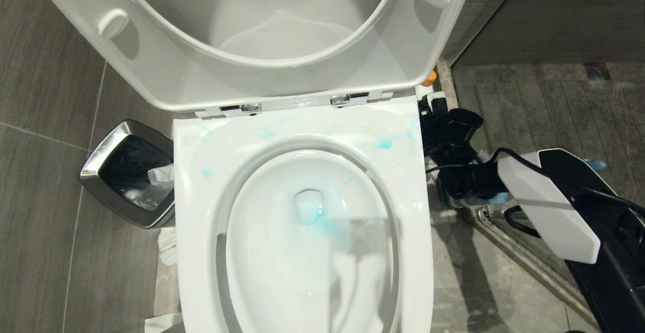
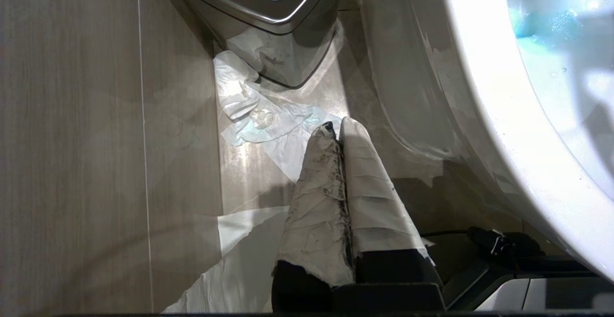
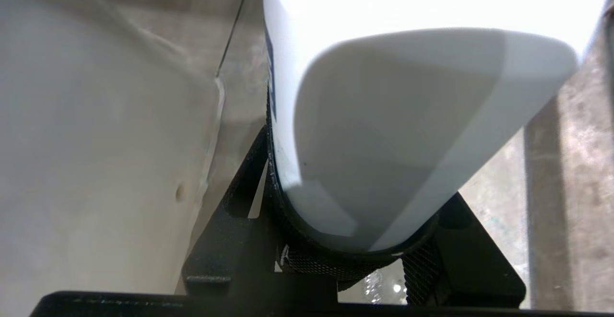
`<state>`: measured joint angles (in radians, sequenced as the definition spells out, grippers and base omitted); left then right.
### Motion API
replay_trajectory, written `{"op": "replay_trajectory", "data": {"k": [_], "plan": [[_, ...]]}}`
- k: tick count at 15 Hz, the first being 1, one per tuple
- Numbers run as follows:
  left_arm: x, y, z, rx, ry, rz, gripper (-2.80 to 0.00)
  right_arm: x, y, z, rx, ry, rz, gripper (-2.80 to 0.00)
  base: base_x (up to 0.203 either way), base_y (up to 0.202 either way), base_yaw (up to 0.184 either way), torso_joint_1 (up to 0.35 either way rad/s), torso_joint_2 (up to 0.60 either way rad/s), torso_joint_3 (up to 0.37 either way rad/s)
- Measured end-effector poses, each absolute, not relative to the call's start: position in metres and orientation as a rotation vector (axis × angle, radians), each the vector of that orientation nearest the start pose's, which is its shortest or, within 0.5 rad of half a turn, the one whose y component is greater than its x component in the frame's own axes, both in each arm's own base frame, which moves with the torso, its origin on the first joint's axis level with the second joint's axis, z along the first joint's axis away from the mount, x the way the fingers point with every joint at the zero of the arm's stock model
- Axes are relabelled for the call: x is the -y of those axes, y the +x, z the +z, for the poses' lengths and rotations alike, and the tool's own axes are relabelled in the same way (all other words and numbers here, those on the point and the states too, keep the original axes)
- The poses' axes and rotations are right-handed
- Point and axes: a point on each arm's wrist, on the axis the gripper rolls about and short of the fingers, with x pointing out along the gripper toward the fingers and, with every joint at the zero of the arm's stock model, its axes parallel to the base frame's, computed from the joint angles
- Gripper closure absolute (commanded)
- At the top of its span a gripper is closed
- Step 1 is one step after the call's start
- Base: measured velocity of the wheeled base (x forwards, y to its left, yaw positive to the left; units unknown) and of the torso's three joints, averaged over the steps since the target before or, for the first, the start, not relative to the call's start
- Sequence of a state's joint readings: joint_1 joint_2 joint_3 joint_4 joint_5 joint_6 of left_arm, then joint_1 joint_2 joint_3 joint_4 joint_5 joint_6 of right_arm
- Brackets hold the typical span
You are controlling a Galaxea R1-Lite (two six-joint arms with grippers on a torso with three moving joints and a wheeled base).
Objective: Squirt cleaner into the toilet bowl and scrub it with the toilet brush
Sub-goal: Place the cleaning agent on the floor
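Left side: my left gripper (image 2: 338,132) hangs low beside the bowl's outer wall, its taped fingers pressed together and holding nothing, over crumpled paper (image 2: 259,115) on the floor. The waste bin (image 1: 101,167) stands just beyond it.

Centre: the toilet bowl (image 1: 201,212) is open with the seat raised. The cleaner (image 1: 315,214) tints the water at the drain and smears the rear rim.

Right side: my right gripper (image 3: 350,221) is clamped on a white bottle (image 3: 383,115), low beside the bowl's right wall. I judge squirting done and the bottle ready to be set down. It should go down upright and level on bare floor, clear of the ceramic, and be released only once it is seated. The bowl lies close to this gripper's left. I cannot pick out the toilet brush with certainty.
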<state>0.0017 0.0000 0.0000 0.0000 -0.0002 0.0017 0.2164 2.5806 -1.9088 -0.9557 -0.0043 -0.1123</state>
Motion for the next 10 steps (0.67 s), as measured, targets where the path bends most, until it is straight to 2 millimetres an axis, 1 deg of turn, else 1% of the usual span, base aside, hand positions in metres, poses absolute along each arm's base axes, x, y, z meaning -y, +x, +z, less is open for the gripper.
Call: {"op": "replay_trajectory", "data": {"k": [10], "plan": [[0.0,-0.023,0.075,0.0,0.002,0.001,0.0,-0.116,0.53,0.115,0.262,-0.083,0.186,0.0,0.0,0.0,0.0,0.0,0.0,0.0]]}}
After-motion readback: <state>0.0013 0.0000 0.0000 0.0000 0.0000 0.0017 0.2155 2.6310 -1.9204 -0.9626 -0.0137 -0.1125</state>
